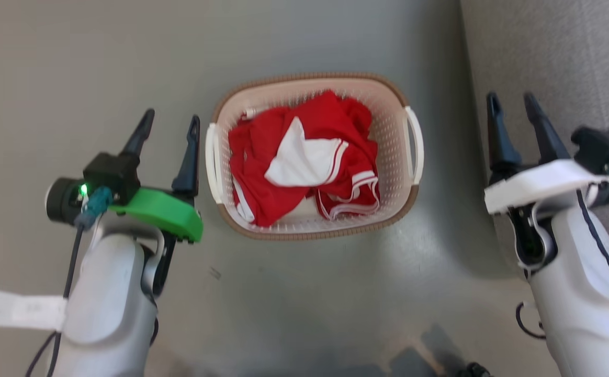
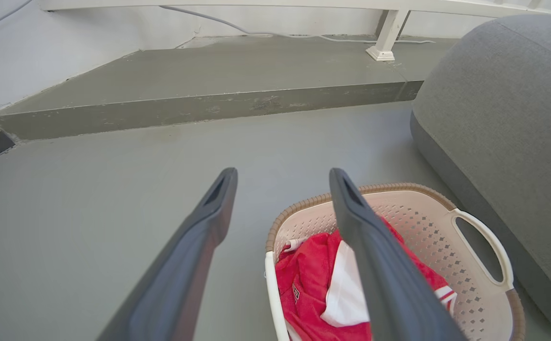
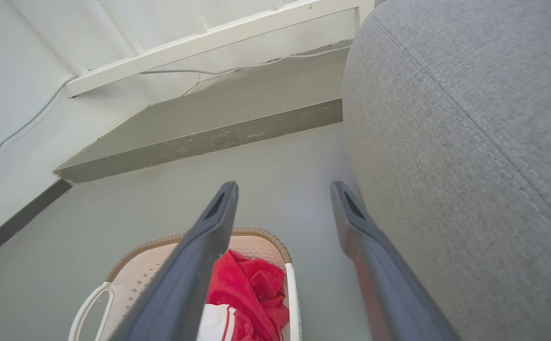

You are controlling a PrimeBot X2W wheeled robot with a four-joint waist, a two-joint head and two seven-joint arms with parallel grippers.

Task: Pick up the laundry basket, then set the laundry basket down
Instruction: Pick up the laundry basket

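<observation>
The laundry basket [image 1: 388,125], cream-white and perforated with a brown woven-look rim and white loop handles, stands on the grey floor between my arms. Red and white clothes [image 1: 304,162] lie inside it. My left gripper [image 1: 171,118] hovers open just left of the basket's left handle [image 1: 211,162], holding nothing. My right gripper [image 1: 511,102] is open too, well to the right of the right handle [image 1: 415,144], in front of the grey cushion. The basket [image 2: 427,218] sits low right in the left wrist view, beyond my left gripper [image 2: 282,177]. The basket [image 3: 138,270] sits low left past my right gripper [image 3: 282,189].
A large grey fabric cushion [image 1: 561,57] fills the right side, close beside my right arm. A raised grey step [image 2: 199,102] and a white wall with a cable lie ahead of the basket. Open grey floor [image 1: 74,63] lies to the left.
</observation>
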